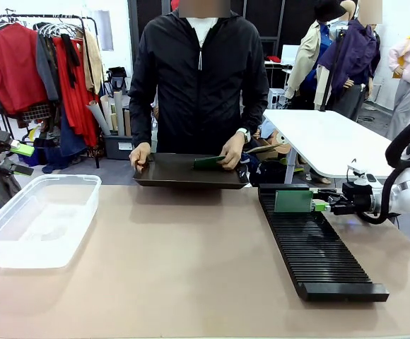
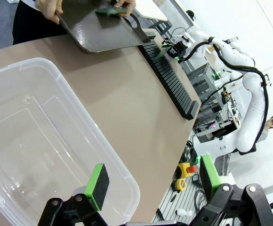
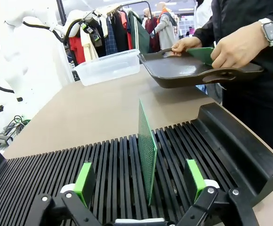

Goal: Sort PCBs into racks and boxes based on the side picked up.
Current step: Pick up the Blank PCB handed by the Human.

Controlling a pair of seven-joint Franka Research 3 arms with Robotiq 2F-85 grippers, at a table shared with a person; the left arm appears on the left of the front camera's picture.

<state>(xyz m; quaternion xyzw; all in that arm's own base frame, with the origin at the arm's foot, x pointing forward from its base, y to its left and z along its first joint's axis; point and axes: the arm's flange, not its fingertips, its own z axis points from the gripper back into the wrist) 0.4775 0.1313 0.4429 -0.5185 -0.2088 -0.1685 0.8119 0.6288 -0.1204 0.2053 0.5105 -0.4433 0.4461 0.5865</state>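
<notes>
**Right gripper.** I am reading the right gripper [image 3: 140,186] as wide open. Its two green pads [image 3: 84,181] are standing well apart, one on each side of a PCB [image 3: 147,146], and neither pad is touching the board.

**Position of the board.** The PCB is standing upright on its edge in one slot of the black rack [image 1: 318,247]. It is sitting between the two fingers, with its flat faces turned toward the pads. In the front view I am seeing it at the far end of the rack, with the gripper reaching in from the right, level with the board.

**Rack.** The rack is lying on the right half of the table [image 1: 191,268], running from near to far.

**Left gripper.** I am reading the left gripper [image 2: 153,183] as wide open as well. It is hanging above the left part of the clear box [image 1: 49,251], which is sitting on the left side of the table, well apart from the rack.

**Person.** At the far edge a person is holding a dark tray [image 1: 184,173] level with one hand. One hand [image 1: 140,155] is gripping the tray's left end. The other hand [image 1: 232,150] is holding a second PCB [image 1: 208,162] tilted up over the tray near its right end. I cannot tell which face of that board is turned up.
</notes>
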